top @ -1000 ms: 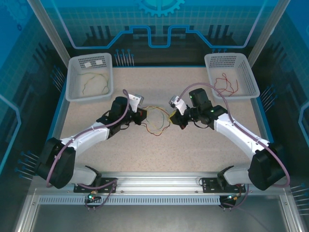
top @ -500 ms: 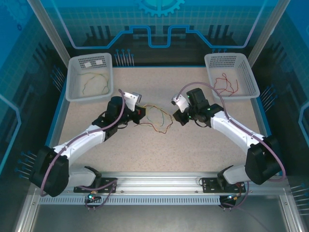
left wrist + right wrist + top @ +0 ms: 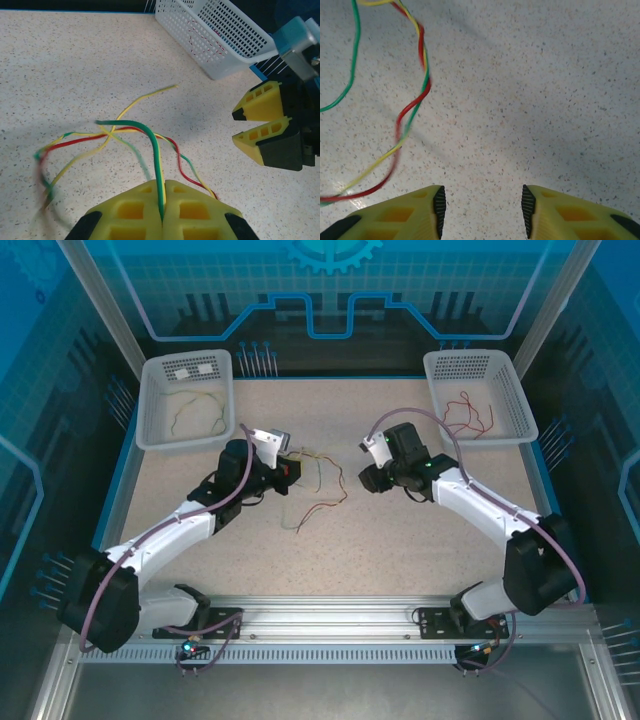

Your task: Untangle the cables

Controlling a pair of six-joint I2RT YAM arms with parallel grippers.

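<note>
A loose tangle of red, yellow and green cables (image 3: 330,502) lies on the speckled table between the arms. My left gripper (image 3: 293,472) is shut on a green-yellow cable (image 3: 156,160), which runs straight up out of its closed yellow fingers (image 3: 135,210). The other strands (image 3: 90,142) fan out to the right across the table. My right gripper (image 3: 366,480) stands open just right of the tangle with nothing between its fingers (image 3: 405,217). The twisted red, green and yellow cables (image 3: 412,105) lie ahead and to the left of it. That open gripper (image 3: 234,125) also appears at the right of the left wrist view.
A white basket (image 3: 150,430) at the back left holds a yellow-green cable (image 3: 195,410). A second white basket (image 3: 520,430) at the back right holds a red cable (image 3: 468,412). The blue table edge runs along the back.
The cables, stretched between both grippers before, have dropped away from the right gripper, which now stands open and has drawn back. My left gripper has pulled its cable up.
</note>
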